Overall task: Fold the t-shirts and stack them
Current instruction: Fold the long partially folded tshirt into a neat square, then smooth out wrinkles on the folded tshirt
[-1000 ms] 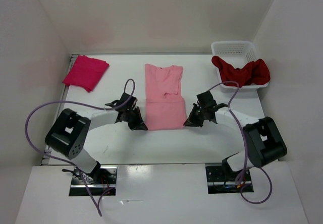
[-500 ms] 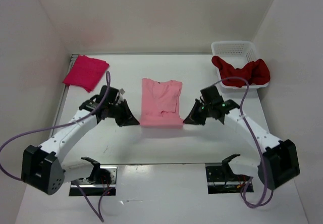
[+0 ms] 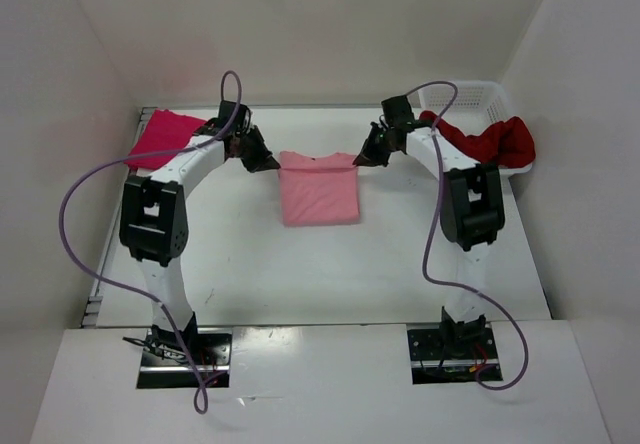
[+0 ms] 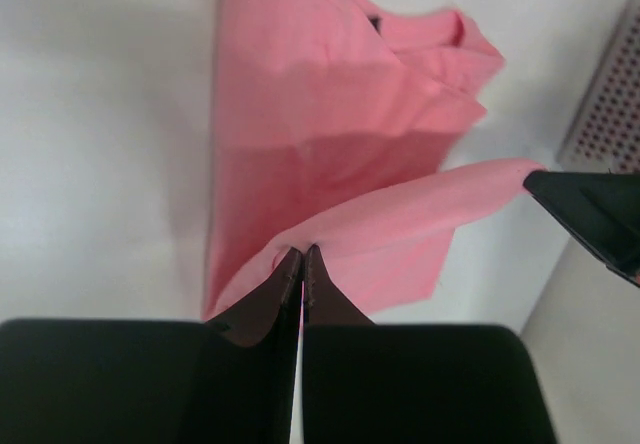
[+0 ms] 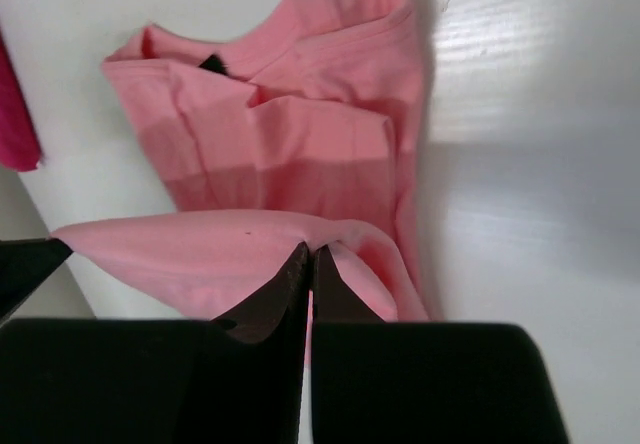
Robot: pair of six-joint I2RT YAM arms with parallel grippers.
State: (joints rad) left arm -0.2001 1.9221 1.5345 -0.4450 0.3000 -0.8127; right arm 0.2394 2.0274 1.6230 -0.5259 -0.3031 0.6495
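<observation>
the light pink shirt [image 3: 318, 192] lies in the middle of the white table [image 3: 400, 264], a bit toward the far side. both arms reach out to its far edge. the left gripper [image 3: 264, 162] is shut tight on the left end of that edge. the right gripper [image 3: 362, 159] is shut tight on the right end. in the left wrist view the two dark fingers [image 4: 270, 299] press together with a bit of pink cloth pinched between their tips. the right wrist view shows the same on the other side. the held edge is lifted up and pulled into a band between the two grippers. it hangs over the rest of the shirt, which lies flat on the table with its collar [image 5: 300, 29] showing. the bright pink shirt [image 3: 160, 139] lies folded in the far left corner, just behind the left arm. the dark red shirt [image 3: 490, 142] sits in the white basket [image 3: 455, 88] in the far right corner, and part of it hangs over the edge.
</observation>
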